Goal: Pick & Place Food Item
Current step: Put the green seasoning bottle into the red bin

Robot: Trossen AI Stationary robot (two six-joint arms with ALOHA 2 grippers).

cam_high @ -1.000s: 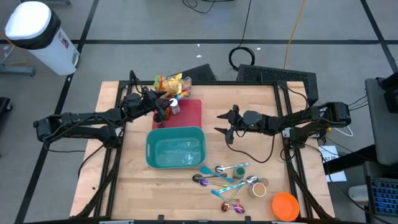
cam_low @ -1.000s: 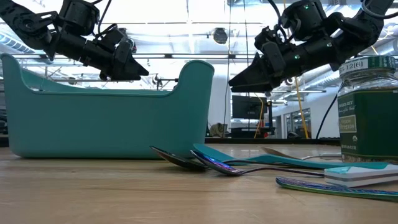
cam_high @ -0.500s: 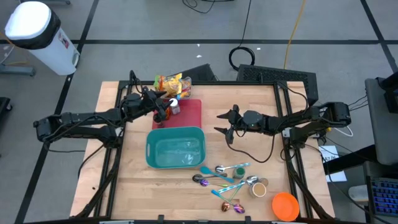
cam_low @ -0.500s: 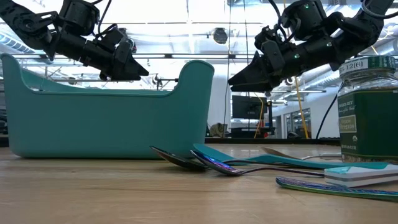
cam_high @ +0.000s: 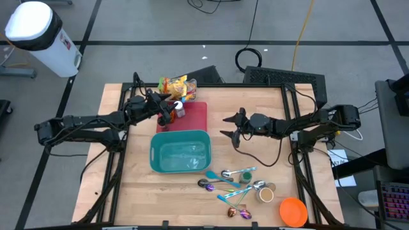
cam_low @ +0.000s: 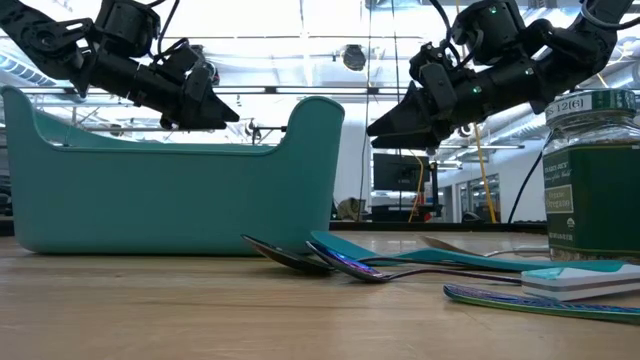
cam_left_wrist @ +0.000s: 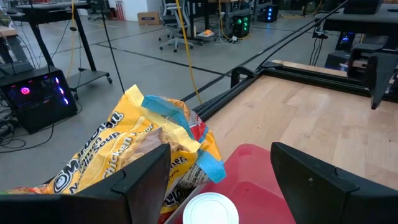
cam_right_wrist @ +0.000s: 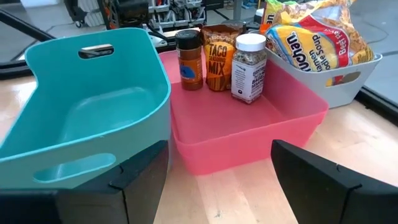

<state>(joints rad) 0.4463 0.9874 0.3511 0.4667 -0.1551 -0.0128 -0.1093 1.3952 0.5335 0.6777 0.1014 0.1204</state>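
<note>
**Both arms poised, food items not yet lifted**

The left gripper (cam_high: 167, 112) hovers with jaws spread and empty above the white-capped jar (cam_left_wrist: 210, 209) in the pink tray (cam_right_wrist: 249, 134), just beside the yellow snack bags (cam_left_wrist: 134, 152). The right gripper (cam_high: 231, 128) hangs over bare table near the teal bin (cam_high: 180, 153), its fingers likewise parted and holding nothing. A spice bottle (cam_right_wrist: 189, 60), a taco mix packet (cam_right_wrist: 217, 59) and a seasoning jar (cam_right_wrist: 249, 67) stand upright in the tray. The bin looks empty, so by appearances no transfer has begun; grasping, carrying and releasing all remain.
</note>
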